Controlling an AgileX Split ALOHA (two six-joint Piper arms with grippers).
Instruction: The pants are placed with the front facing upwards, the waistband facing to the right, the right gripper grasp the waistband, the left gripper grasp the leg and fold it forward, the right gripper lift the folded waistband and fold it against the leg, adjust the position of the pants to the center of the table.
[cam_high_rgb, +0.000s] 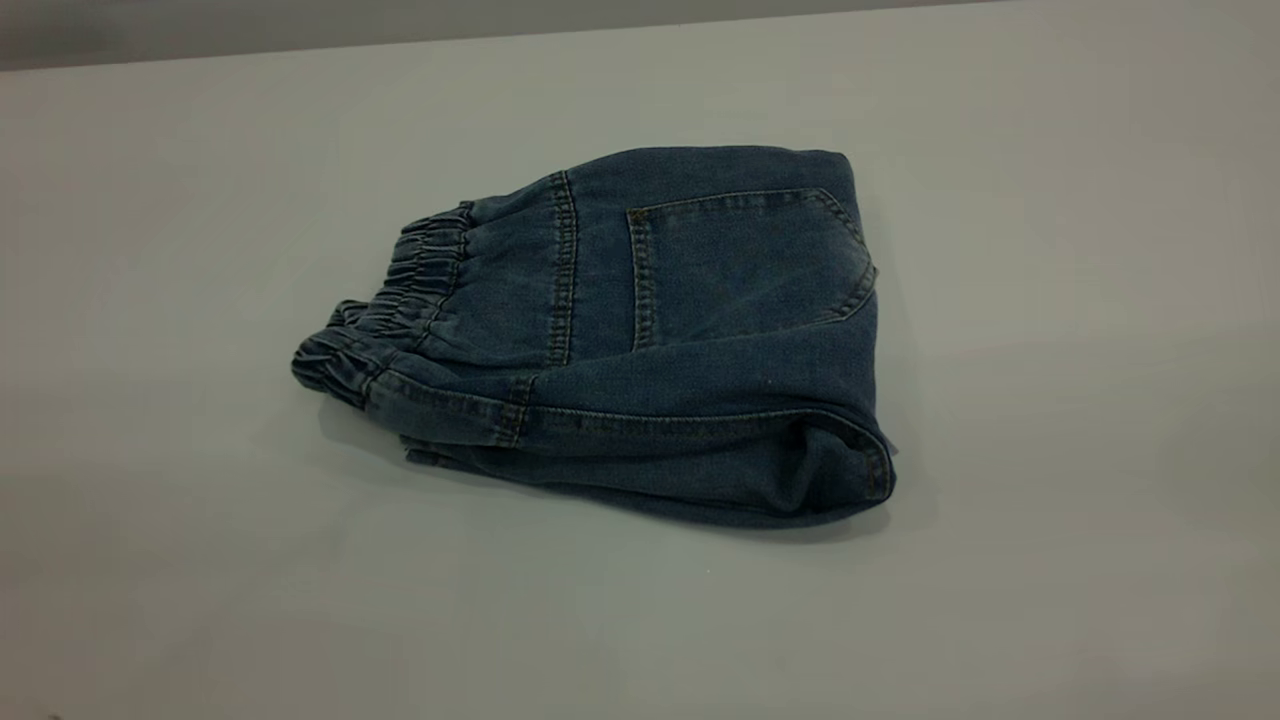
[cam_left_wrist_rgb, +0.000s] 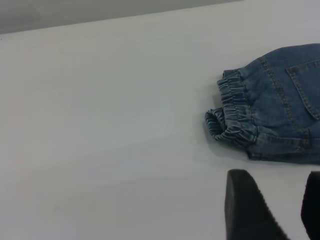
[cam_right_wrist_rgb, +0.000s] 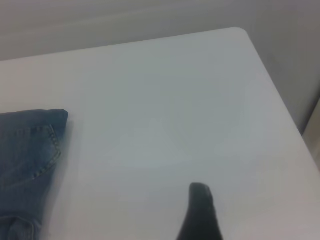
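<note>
The pants (cam_high_rgb: 680, 350) lie folded into a compact bundle near the middle of the table (cam_high_rgb: 200, 560), a stitched pocket facing up. The puckered waistband (cam_high_rgb: 405, 300) points to the left in the exterior view. Neither arm shows in that view. In the left wrist view my left gripper (cam_left_wrist_rgb: 287, 200) hovers open and holds nothing, a short way off the waistband (cam_left_wrist_rgb: 232, 112) end of the pants (cam_left_wrist_rgb: 290, 115). In the right wrist view a single dark finger (cam_right_wrist_rgb: 201, 212) of my right gripper shows over bare table, well away from the pants (cam_right_wrist_rgb: 27, 155), with no second finger beside it.
The table's far edge (cam_high_rgb: 400, 45) runs along the top of the exterior view. A rounded table corner (cam_right_wrist_rgb: 241, 32) and its side edge appear in the right wrist view. Bare tabletop surrounds the pants on all sides.
</note>
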